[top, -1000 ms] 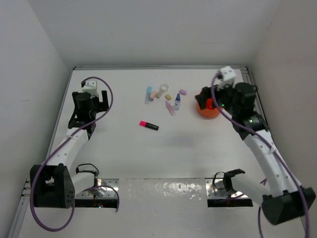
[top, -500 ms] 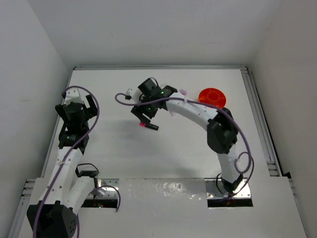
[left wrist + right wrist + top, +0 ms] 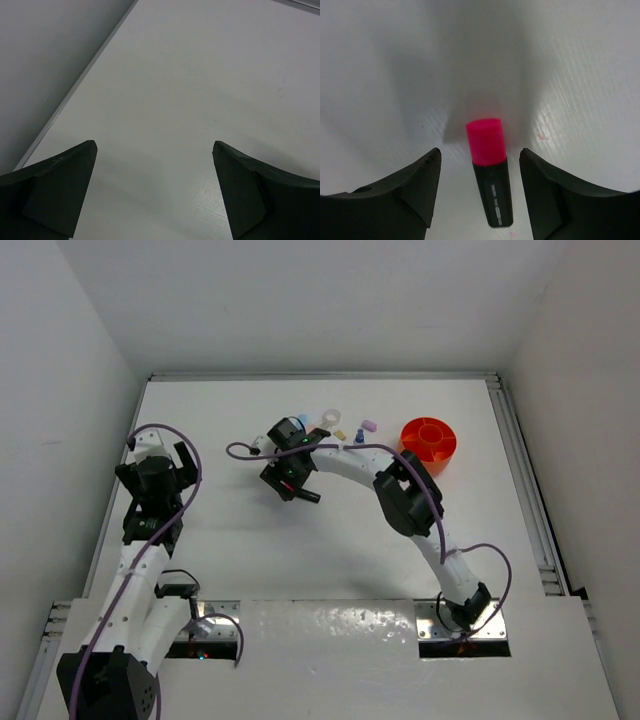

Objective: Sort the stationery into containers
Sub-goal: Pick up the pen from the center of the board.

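The black marker with a pink cap [image 3: 487, 167] lies flat on the table between the open fingers of my right gripper [image 3: 480, 151], untouched by either finger. In the top view my right gripper [image 3: 290, 478] hovers over the marker [image 3: 311, 497]. Behind it lie a pastel blue piece [image 3: 300, 422], a clear ring [image 3: 331, 417], a tan block [image 3: 340, 434], a small blue bottle [image 3: 358, 437] and a lilac piece [image 3: 369, 426]. The orange tub [image 3: 428, 443] stands at the right. My left gripper [image 3: 156, 454] is open and empty over bare table [image 3: 154, 145].
The right arm [image 3: 400, 485] reaches across the middle of the table. White walls close in the table on the left, back and right. A wall edge [image 3: 75, 85] runs beside my left gripper.
My right arm has swung from the tub at the right over to the marker and now straddles it. My left arm has drawn back towards the near left.
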Motion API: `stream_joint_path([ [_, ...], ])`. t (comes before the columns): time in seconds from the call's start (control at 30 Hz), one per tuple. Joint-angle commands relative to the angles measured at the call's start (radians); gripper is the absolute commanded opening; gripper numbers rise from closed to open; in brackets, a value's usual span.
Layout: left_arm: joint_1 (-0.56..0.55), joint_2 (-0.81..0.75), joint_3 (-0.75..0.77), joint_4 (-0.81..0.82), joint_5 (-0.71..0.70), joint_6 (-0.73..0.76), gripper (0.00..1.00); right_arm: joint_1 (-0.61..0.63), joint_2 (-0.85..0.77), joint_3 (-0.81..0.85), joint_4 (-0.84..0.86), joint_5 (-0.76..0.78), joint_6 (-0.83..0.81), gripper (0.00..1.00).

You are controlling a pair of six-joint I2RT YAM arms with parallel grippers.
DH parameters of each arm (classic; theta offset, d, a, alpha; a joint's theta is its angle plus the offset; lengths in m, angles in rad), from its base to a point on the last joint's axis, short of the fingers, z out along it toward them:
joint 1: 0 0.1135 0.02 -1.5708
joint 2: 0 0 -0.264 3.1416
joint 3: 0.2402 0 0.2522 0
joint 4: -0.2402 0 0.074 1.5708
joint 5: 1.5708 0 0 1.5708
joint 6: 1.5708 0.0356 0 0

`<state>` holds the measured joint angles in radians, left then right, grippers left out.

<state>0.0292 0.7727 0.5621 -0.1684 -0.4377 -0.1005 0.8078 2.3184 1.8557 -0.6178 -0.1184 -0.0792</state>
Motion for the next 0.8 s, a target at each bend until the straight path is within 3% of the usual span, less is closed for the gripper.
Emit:
stream_joint_path([
  [0.0,0.012,0.007,-0.001,0.047,0.004,-0.010,0.99,0.008,0.054,0.057,0.030,0.019,0.015,0.63],
  [0.27,0.014,0.010,-0.001,0.070,-0.029,0.002,0.99,0.027,0.036,-0.004,0.010,0.062,0.018,0.47],
  [0.33,0.015,0.010,-0.002,0.073,-0.029,0.001,0.99,0.039,-0.004,-0.044,0.018,0.062,0.013,0.47],
  [0.43,0.015,0.013,-0.004,0.082,-0.023,0.002,0.99,0.054,-0.051,-0.102,0.039,0.072,0.001,0.56],
  [0.77,0.017,0.016,0.004,0.101,-0.013,0.030,0.99,0.054,-0.050,-0.134,0.006,0.077,0.007,0.47],
])
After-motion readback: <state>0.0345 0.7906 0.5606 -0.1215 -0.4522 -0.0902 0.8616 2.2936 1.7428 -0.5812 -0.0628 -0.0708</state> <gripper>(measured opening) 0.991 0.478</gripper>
